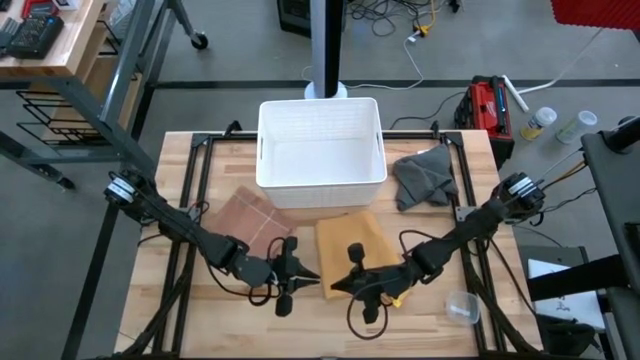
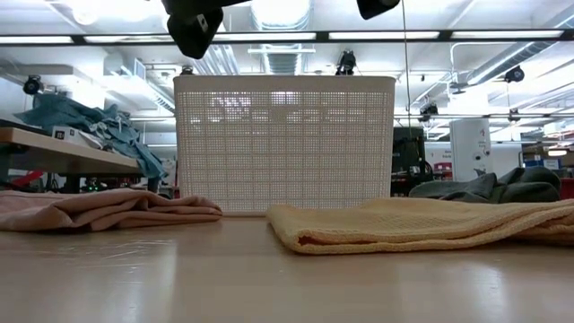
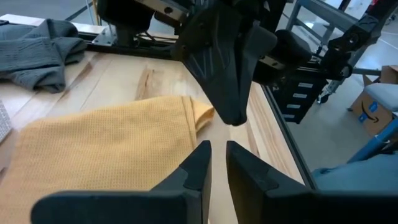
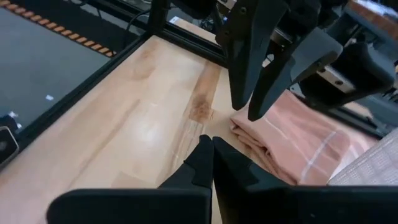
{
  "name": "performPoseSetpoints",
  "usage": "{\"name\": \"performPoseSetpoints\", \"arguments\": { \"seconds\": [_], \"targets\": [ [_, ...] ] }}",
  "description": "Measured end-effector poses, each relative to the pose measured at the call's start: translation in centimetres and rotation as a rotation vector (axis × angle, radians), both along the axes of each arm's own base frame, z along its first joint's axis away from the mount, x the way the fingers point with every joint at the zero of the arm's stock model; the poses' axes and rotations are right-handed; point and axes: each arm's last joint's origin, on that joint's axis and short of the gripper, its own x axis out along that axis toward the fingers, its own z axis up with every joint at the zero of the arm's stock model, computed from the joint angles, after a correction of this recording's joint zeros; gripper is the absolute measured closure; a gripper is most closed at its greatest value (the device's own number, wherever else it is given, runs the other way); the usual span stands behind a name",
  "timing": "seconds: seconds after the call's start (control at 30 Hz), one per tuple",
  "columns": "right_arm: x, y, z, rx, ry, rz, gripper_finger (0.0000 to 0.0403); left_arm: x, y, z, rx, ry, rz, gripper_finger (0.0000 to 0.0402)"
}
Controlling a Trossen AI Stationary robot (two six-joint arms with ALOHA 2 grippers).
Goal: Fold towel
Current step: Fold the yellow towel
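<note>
A yellow towel [image 1: 350, 240] lies folded on the table in front of the white basket [image 1: 320, 140], its layers stacked flat [image 2: 421, 224]. My left gripper [image 1: 300, 275] hovers just left of the towel's near left corner, fingers drawn together but for a thin slit [image 3: 217, 149]. My right gripper [image 1: 342, 283] hovers over the towel's near edge, facing the left one, fingers shut [image 4: 208, 142]. Both are raised well above the table and hold nothing; in the low view both grippers' undersides show at the top.
A folded pink towel [image 1: 250, 215] lies left of the yellow one. A crumpled grey towel [image 1: 425, 178] lies right of the basket. A clear cup [image 1: 462, 305] stands near the table's right front. Bare wood stretches along the near edge.
</note>
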Motion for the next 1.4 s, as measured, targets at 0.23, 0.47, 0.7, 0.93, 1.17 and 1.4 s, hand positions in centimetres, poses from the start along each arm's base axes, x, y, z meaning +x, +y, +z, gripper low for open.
{"name": "performPoseSetpoints", "arguments": {
  "seconds": [0.23,0.47,0.7,0.93,1.17,1.4],
  "targets": [
    [0.1,0.0,-0.2,-0.102,-0.003,0.044,0.0403,0.0,0.0,0.0,0.000,0.000,0.000,0.0363],
    [0.3,0.2,0.4,-0.031,-0.016,0.010,0.0403,0.0,0.0,0.0,0.000,0.000,0.000,0.0355],
    [-0.1,-0.2,-0.7,0.094,0.114,-0.087,0.0403,0.0,0.0,0.0,0.000,-0.001,0.000,0.0357],
    [-0.5,-0.7,-1.6,0.218,0.225,-0.201,0.0403,0.0,0.0,0.0,-0.001,-0.001,0.000,0.0364],
    [-0.5,-0.8,-1.6,0.254,0.233,-0.201,0.0403,0.0,0.0,0.0,-0.001,-0.001,0.000,0.0357],
    [-0.5,-0.7,-1.5,0.270,0.234,-0.187,0.0403,0.0,0.0,0.0,-0.001,-0.001,0.000,0.0352]
  ]
}}
